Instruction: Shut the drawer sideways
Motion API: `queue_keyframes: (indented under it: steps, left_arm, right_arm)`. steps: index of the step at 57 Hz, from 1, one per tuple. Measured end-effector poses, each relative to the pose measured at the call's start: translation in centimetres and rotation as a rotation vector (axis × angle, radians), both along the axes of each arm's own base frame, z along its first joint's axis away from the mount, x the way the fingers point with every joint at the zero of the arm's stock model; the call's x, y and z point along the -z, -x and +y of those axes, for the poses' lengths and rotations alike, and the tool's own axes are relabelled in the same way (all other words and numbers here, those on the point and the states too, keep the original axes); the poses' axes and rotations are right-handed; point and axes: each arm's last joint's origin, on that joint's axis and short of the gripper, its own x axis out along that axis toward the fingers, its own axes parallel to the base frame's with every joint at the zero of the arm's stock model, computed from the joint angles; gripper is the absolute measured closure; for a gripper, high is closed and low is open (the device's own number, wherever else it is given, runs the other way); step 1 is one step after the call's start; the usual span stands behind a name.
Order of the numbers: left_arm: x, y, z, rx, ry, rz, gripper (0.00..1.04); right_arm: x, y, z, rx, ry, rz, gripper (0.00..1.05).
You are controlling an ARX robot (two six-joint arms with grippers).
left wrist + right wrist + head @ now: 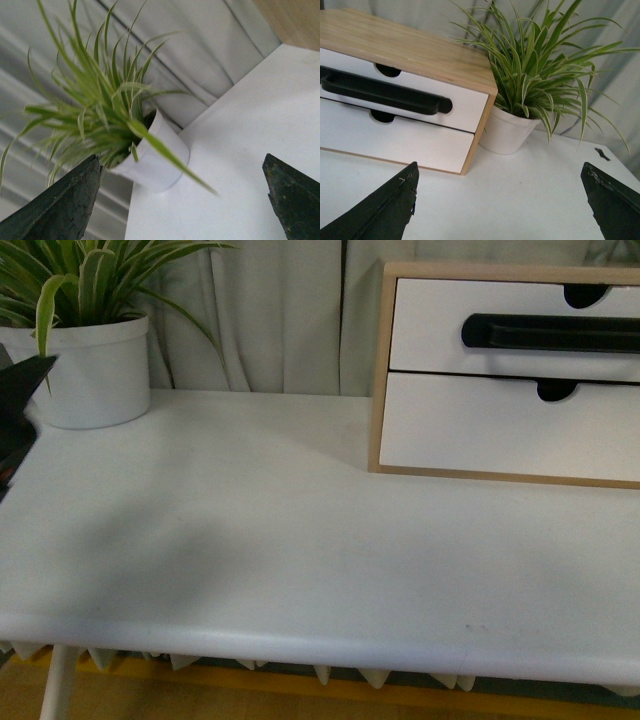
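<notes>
The drawer is the upper white front with a long black bar handle and a notch in its top edge, set in a light-wood frame at the table's back right. It looks about flush with the frame. It also shows in the right wrist view, with its handle. My right gripper is open and empty above the table, some way from the unit's front corner. My left gripper is open and empty by the plant; a dark part of it shows at the front view's left edge.
Below the drawer is a white front with only a notch. A spider plant in a white pot stands at the back left of the white table. Grey curtains hang behind.
</notes>
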Motion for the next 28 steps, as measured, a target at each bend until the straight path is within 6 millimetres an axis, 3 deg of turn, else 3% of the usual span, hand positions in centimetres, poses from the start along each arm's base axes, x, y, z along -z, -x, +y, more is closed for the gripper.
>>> queue_keyframes:
  steps: [15,28]
  left_arm:
    - [2.9,7.2,2.3,-0.149,0.200,0.154,0.06]
    - [2.9,8.1,2.5,-0.150,0.275,0.135,0.07]
  right_arm:
    - [3.9,4.2,1.4,0.039,-0.110,-0.011,0.09]
    - [4.4,4.7,1.7,0.035,-0.132,-0.023,0.09]
